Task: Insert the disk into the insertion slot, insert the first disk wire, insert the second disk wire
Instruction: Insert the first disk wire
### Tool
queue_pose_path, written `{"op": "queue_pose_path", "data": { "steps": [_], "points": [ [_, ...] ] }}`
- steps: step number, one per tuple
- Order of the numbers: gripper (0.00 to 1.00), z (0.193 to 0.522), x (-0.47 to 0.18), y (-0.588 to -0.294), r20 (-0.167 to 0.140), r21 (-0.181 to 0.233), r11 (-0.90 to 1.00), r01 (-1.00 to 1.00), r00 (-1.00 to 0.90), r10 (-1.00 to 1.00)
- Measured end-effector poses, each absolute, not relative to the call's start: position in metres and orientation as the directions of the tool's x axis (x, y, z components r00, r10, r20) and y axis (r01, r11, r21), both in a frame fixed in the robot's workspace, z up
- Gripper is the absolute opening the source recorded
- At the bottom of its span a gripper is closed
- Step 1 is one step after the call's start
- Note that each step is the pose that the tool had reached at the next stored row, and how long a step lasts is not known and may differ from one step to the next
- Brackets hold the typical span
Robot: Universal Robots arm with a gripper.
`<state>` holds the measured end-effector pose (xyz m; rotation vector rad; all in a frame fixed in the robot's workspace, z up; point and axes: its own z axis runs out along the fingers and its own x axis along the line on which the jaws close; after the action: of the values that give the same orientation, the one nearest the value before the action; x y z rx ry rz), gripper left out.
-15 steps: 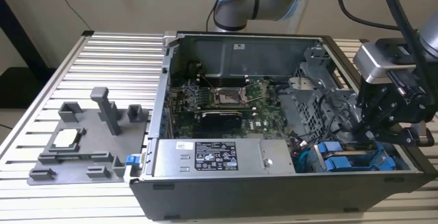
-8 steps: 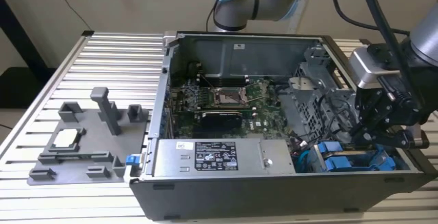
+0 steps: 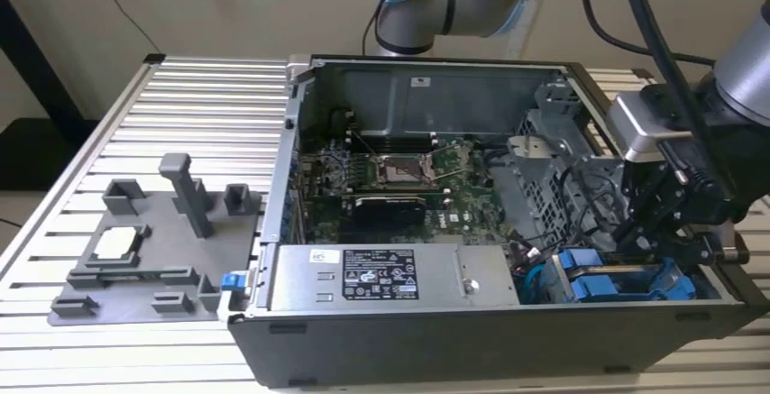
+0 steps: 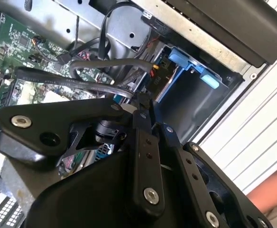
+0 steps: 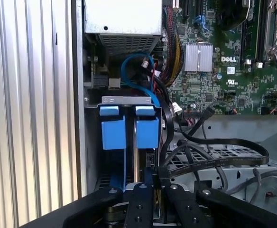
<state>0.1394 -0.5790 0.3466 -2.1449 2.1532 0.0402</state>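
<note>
Exterior view: open grey desktop computer case (image 3: 301, 232) lies on its side on the ribbed aluminium bench (image 3: 180, 123). The black end effector (image 3: 668, 232) hangs inside the case, over the corner nearest the exterior view's right. Directly under it sit two bright blue plastic carriers side by side in the grey metal drive cage, the insertion slot (image 3: 626, 299); the disk (image 3: 601, 286) appears already seated there, though which carrier is the task's one I cannot tell. Large grey power-supply box with a white and black label (image 3: 385, 277) lies beside the cage, toward the exterior view's left. Grey plastic fixture tray (image 3: 144, 250) rests on the bench outside the case, right beside it.

Second wrist view: the end effector's black fingers (image 4: 143, 156) come together to a narrow tip near a bundle of black cables (image 4: 91, 71), just beside the cage. They look pressed nearly together, perhaps pinching a cable end; I cannot tell for certain.

First wrist view: both blue carriers (image 5: 129, 130) stand flush in the cage. A thin blue wire (image 5: 133, 71) loops from behind them toward the green motherboard (image 5: 224, 61), so the hovering tool probably concerns the wiring.
</note>
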Motion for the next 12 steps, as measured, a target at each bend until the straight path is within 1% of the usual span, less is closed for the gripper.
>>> {"op": "queue_pose_path", "data": {
  "steps": [6, 12],
  "points": [
    [0.16, 0.3437, 0.1394, -0.5785, -0.099, -0.059, 0.007, -0.998, -0.001, -0.995],
    [0.16, 0.34, 0.1394, -0.5785, -0.1, -0.061, 0.007, -0.998, -0.001, -0.995]
  ]
}}
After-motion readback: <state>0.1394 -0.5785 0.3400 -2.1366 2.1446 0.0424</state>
